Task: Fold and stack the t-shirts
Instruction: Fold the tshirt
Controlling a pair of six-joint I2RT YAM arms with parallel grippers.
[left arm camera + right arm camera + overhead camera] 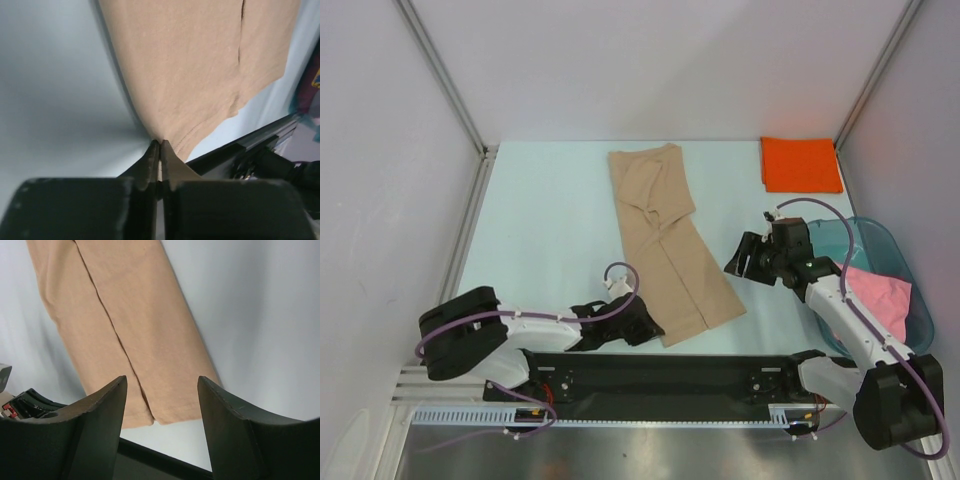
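The left gripper (159, 145) is pinching the near hem of the tan t-shirt (200, 65), its fingers drawn almost together on the cloth. The shirt is lying folded lengthwise into a long, smooth strip stretching away ahead of it. The right gripper (162, 382) is hovering with its jaws spread wide and holding nothing, the strip's near end lying below and ahead of it.
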